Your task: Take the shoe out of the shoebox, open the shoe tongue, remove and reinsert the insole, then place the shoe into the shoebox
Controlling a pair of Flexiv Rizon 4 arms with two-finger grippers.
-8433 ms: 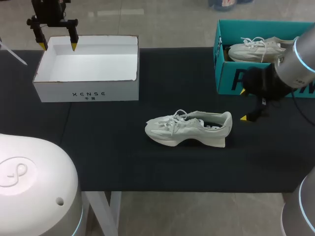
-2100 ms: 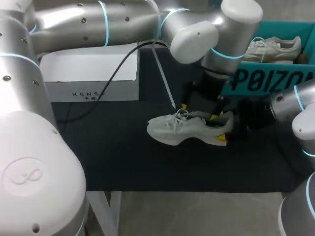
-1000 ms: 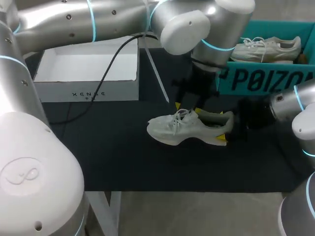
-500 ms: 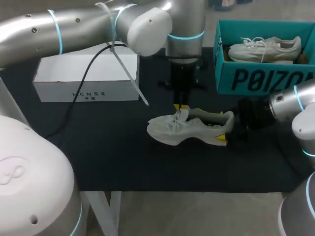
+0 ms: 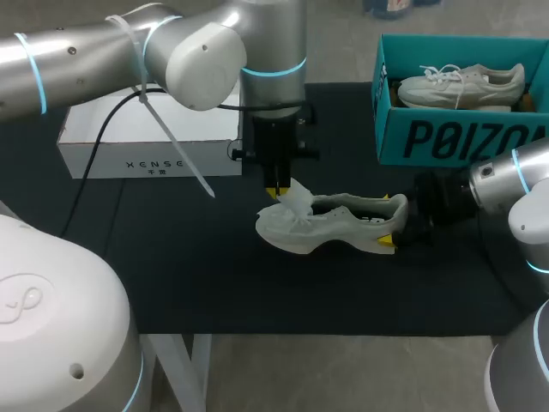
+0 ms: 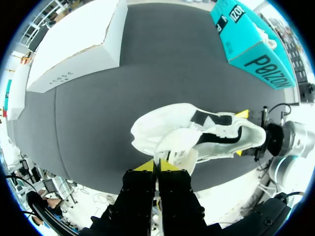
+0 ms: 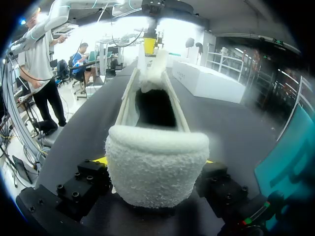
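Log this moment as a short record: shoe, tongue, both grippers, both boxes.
shoe: white, resting on its sole on the black table, outside both boxes
tongue: lifted and bent toward the toe
left gripper: fingers shut on the tongue
right gripper: fingers clamp the heel from both sides
white box: open-topped, beyond the left arm
teal box: holds a second shoe

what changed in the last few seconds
The left gripper came from the white box to the shoe, shut on its tongue and pulled it toward the toe. The right gripper moved in and clamped the heel early on. The shoe, white box and teal box stayed put.
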